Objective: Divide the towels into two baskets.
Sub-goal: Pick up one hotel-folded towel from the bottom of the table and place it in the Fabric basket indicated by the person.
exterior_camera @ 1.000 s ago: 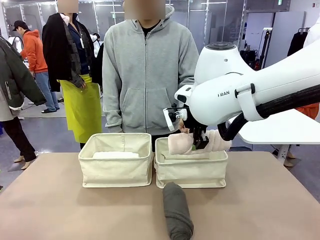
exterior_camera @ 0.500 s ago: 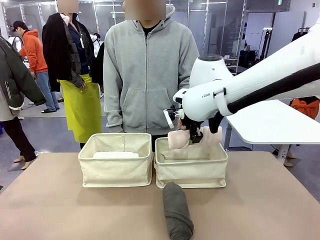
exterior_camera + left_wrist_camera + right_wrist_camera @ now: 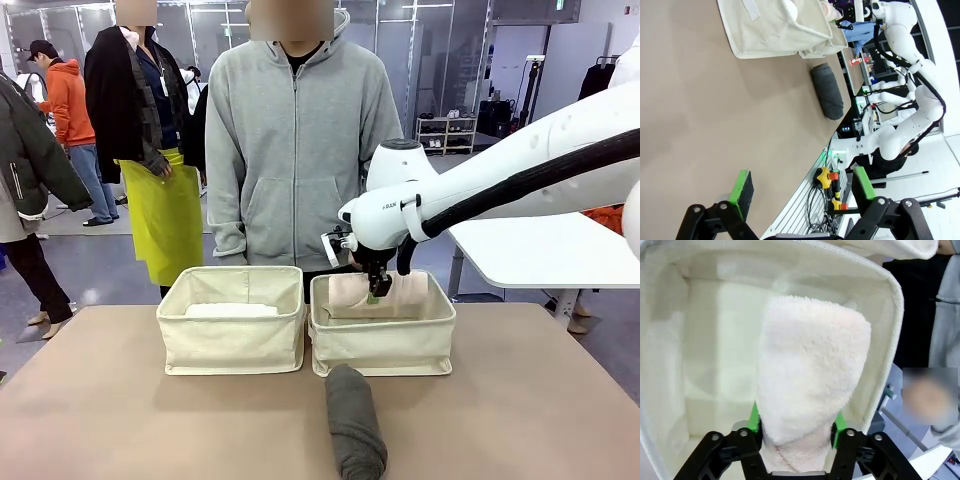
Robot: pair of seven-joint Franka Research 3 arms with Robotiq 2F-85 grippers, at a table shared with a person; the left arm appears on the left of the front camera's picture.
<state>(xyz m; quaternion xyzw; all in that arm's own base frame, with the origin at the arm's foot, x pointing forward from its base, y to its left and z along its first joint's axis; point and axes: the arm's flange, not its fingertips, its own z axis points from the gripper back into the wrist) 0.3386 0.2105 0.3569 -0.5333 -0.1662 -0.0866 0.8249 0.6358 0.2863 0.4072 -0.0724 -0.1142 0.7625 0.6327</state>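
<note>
My right gripper (image 3: 374, 291) is shut on the pale pink towel (image 3: 408, 290) and holds it lying down inside the right basket (image 3: 385, 345), at rim height. In the right wrist view the pink towel (image 3: 810, 370) sits between the green pads (image 3: 838, 421) of the right gripper (image 3: 796, 422), over the basket's pale floor (image 3: 715, 355). The white towel (image 3: 232, 310) lies in the left basket (image 3: 232, 345). The dark grey towel (image 3: 355, 425) lies on the table in front of the right basket. The pale yellow towel is hidden. My left gripper (image 3: 802, 185) hangs open above the table.
A person in a grey hoodie (image 3: 295, 150) stands close behind the baskets at the table's far edge. The tan table (image 3: 150, 430) has free room left of the grey towel (image 3: 827, 90). Both baskets (image 3: 775, 30) stand side by side.
My right gripper has come down and slightly left, bringing the pink towel from above the rim into the right basket. The other towels have not moved.
</note>
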